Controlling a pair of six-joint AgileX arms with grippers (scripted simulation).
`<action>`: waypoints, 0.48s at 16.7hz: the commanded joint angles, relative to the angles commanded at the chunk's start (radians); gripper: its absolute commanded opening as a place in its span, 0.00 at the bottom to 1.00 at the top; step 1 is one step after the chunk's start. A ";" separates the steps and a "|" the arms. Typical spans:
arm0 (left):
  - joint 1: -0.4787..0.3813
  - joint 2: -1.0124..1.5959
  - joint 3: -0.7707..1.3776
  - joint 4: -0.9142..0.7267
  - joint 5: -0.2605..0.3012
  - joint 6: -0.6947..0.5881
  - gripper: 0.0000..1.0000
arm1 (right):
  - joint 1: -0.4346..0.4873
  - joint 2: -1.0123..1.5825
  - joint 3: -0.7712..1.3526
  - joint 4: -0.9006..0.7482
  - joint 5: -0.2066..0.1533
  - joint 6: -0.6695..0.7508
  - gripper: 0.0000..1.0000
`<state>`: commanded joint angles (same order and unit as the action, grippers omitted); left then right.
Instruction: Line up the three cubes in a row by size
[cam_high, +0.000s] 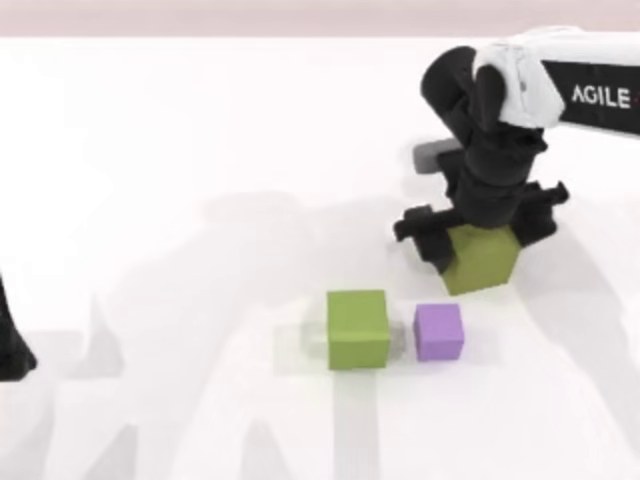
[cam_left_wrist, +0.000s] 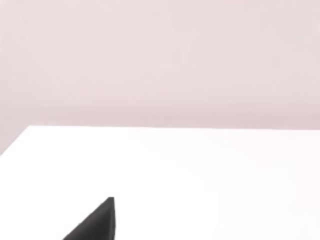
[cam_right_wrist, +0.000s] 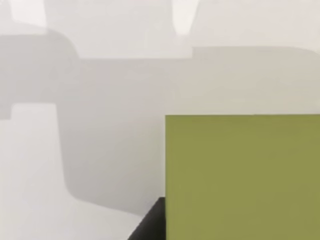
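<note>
Right gripper: the black two-finger gripper (cam_high: 480, 228) of my right AgileX arm sits right of the table's centre in the top view, its fingers pinching the largest cube between them, one on either side.
Largest cube: a plain matte olive-green cube (cam_high: 483, 258), turned a little askew to the other two. From above only its lower part shows under the gripper; whether it rests on the table or is raised off it cannot be told.
Right wrist view: the same olive-green cube (cam_right_wrist: 242, 177) fills a large part of the picture as one flat face, with a dark sliver of a finger (cam_right_wrist: 149, 225) beside it and grey shadows on the white surface behind. The other cubes do not appear here.
Medium cube: a plain matte lime-green cube (cam_high: 357, 328) stands on the table, nearer the front edge than the held cube and to its left.
Small cube: a plain matte purple cube (cam_high: 438, 331) stands just right of the lime-green one, apart from it by a narrow gap, and nearly below the held cube in the top view.
Table: a white, matt tabletop (cam_high: 180, 200).
Left arm: parked at the left edge of the top view, only a dark part (cam_high: 12, 345) showing.
Left wrist view: bare white table, a pale wall, and one black fingertip (cam_left_wrist: 95, 222); how the left gripper stands cannot be told.
</note>
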<state>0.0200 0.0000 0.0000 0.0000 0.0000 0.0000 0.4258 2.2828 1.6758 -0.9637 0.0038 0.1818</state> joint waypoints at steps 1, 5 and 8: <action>0.000 0.000 0.000 0.000 0.000 0.000 1.00 | 0.000 0.000 0.000 0.000 0.000 0.000 0.00; 0.000 0.000 0.000 0.000 0.000 0.000 1.00 | -0.003 -0.010 0.002 -0.003 0.002 0.001 0.00; 0.000 0.000 0.000 0.000 0.000 0.000 1.00 | -0.003 -0.020 0.038 -0.044 0.001 0.003 0.00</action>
<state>0.0200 0.0000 0.0000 0.0000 0.0000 0.0000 0.4230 2.2629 1.7136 -1.0079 0.0053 0.1844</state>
